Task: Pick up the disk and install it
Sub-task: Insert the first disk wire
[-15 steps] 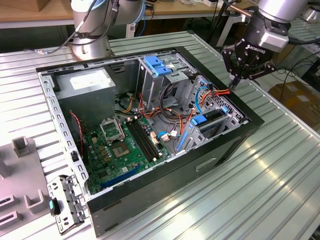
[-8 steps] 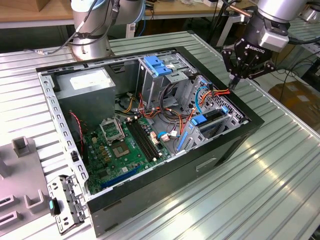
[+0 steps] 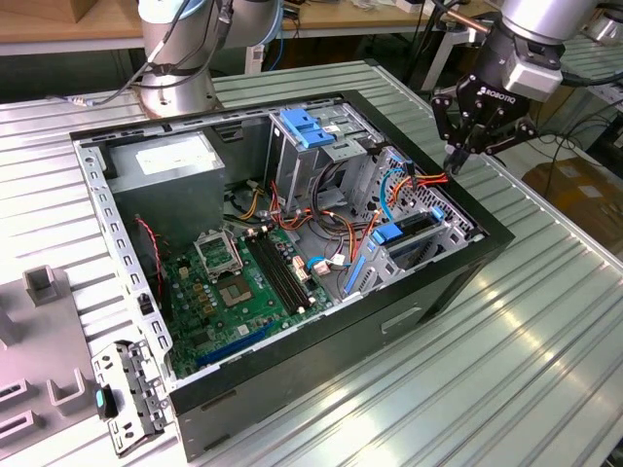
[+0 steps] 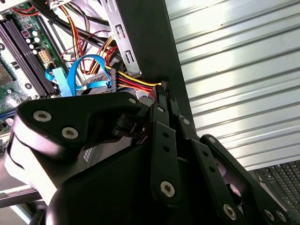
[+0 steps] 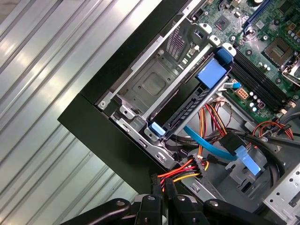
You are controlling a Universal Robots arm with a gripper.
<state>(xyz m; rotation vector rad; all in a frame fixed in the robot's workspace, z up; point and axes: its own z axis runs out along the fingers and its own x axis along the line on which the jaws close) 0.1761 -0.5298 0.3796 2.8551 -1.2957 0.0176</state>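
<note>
The disk [image 3: 414,226] is a dark slab with blue side rails, standing on edge in the drive cage at the corner of the open computer case [image 3: 321,389] on the exterior view's right. In the first wrist view the disk [image 5: 187,110] runs between two blue rail tabs. My gripper [image 3: 455,163] hangs over the case's rim beside that cage. Its fingers are pressed together on the red, yellow and black wires of a power cable [image 5: 180,171]. The fingertips [image 4: 161,101] meet where the power cable [image 4: 136,82] ends. The cable's black connector [image 5: 199,165] is close to my fingertips, beside the cage.
A grey power-supply box [image 3: 175,161] fills the case's far corner on the exterior view's left. A blue-topped drive bay [image 3: 307,126] stands behind the green motherboard [image 3: 234,282]. Blue and orange cables [image 3: 365,229] lie loose. The arm's base [image 3: 175,83] stands behind the case, and grey fixtures [image 3: 39,292] sit to its left.
</note>
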